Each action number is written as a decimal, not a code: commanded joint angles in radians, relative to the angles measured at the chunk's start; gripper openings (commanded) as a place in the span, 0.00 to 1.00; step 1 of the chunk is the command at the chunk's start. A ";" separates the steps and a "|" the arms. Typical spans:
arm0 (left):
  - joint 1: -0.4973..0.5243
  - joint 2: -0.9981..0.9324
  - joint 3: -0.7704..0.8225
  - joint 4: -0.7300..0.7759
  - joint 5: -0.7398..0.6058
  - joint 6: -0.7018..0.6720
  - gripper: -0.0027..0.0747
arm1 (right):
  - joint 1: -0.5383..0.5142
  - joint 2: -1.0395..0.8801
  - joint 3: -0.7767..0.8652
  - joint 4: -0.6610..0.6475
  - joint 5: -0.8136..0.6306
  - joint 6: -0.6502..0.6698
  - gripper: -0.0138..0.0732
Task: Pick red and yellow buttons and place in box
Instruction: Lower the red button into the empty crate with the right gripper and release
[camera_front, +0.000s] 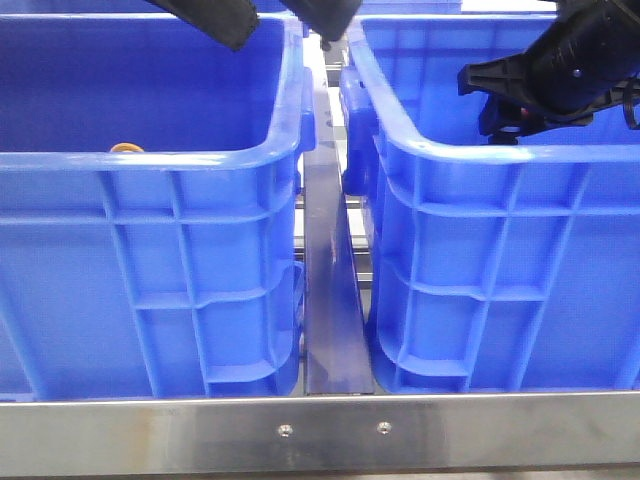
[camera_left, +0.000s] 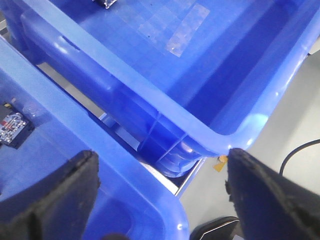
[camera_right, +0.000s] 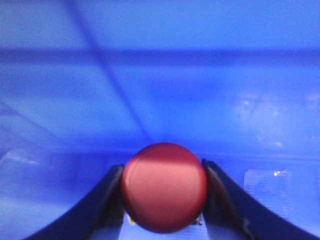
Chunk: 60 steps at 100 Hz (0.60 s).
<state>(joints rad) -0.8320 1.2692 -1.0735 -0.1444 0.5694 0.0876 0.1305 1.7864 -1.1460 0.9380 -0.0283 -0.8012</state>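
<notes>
Gripping red button (camera_right: 164, 187), right claw (camera_right: 164, 200) closed

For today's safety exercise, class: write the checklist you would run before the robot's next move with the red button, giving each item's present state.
1. Red button sits between the right end effector fingers: ok.
2. Grip firmness: cannot tell.
3. Right end effector is inside the right blue crate: ok.
4. Left end effector open, empty: ok.
5. Yellow-orange button in left blue crate: ok.
6. Clearance under red button: cannot tell.
</notes>
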 joint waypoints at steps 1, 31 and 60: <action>-0.008 -0.031 -0.028 -0.016 -0.061 -0.004 0.70 | -0.005 -0.041 -0.031 -0.009 -0.033 -0.008 0.52; -0.008 -0.031 -0.028 -0.016 -0.063 -0.004 0.70 | -0.005 -0.044 -0.031 -0.009 -0.029 -0.008 0.84; -0.008 -0.031 -0.028 -0.016 -0.057 -0.004 0.70 | -0.005 -0.151 -0.010 -0.009 0.050 -0.008 0.84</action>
<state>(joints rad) -0.8320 1.2692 -1.0735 -0.1444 0.5694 0.0876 0.1305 1.7323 -1.1441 0.9380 0.0175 -0.8029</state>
